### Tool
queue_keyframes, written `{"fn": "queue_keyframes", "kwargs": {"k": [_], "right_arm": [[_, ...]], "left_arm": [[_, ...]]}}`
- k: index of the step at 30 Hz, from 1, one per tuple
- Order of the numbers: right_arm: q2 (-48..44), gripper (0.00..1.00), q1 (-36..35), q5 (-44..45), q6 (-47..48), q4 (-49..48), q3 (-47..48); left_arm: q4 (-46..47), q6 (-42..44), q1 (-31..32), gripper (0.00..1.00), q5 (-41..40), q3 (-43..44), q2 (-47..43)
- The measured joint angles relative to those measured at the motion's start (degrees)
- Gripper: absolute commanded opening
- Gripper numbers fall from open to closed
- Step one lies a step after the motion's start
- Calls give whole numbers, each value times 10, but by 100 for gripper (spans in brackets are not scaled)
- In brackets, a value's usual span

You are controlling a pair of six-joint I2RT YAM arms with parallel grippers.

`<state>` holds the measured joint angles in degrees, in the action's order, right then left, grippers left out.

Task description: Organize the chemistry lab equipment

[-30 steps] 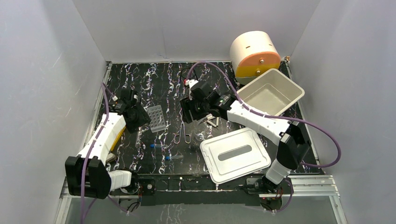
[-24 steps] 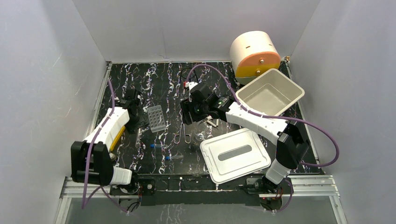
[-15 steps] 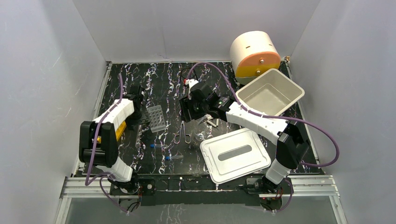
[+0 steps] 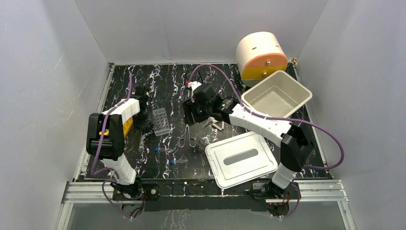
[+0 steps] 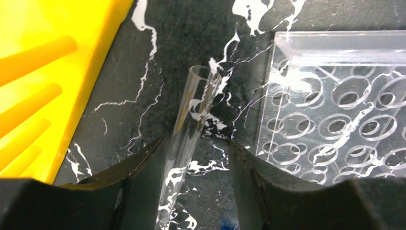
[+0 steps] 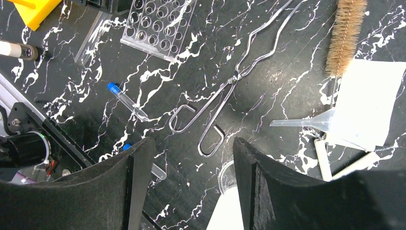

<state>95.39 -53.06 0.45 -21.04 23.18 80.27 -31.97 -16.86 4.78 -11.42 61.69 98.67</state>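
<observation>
- Well, the left gripper [image 5: 195, 143] is open, one finger on either side of the glass tube [image 5: 194, 103] lying on the tabletop [image 5: 143, 57], with a gap showing on the right side.
- The tube lies between a yellow block [image 5: 48, 72] and the clear rack [image 5: 344, 110].
- The right gripper [image 6: 191, 141] hangs wide open and empty above the tongs [image 6: 233, 80], with a blue-capped tube [image 6: 127, 101] nearby.
</observation>
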Motion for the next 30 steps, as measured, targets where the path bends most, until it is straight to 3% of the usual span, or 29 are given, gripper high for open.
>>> {"fn": "queue_keyframes", "kwargs": {"k": [5,11,14,17,24,30], "right_arm": [[17,70,0,-1,9,-3,3],[23,70,0,-10,20,-8,7],[25,71,0,-13,22,-9,10],[25,71,0,-17,24,-10,10],[25,71,0,-20,24,-12,10],[25,72,0,-19,23,-20,7]], "left_arm": [[19,13,-2,42,14,0,6],[41,13,-2,22,34,1,14],[47,12,-2,23,38,1,15],[48,12,-2,32,38,1,15],[50,12,-2,14,35,1,15],[50,10,-2,13,29,2,15]]}}
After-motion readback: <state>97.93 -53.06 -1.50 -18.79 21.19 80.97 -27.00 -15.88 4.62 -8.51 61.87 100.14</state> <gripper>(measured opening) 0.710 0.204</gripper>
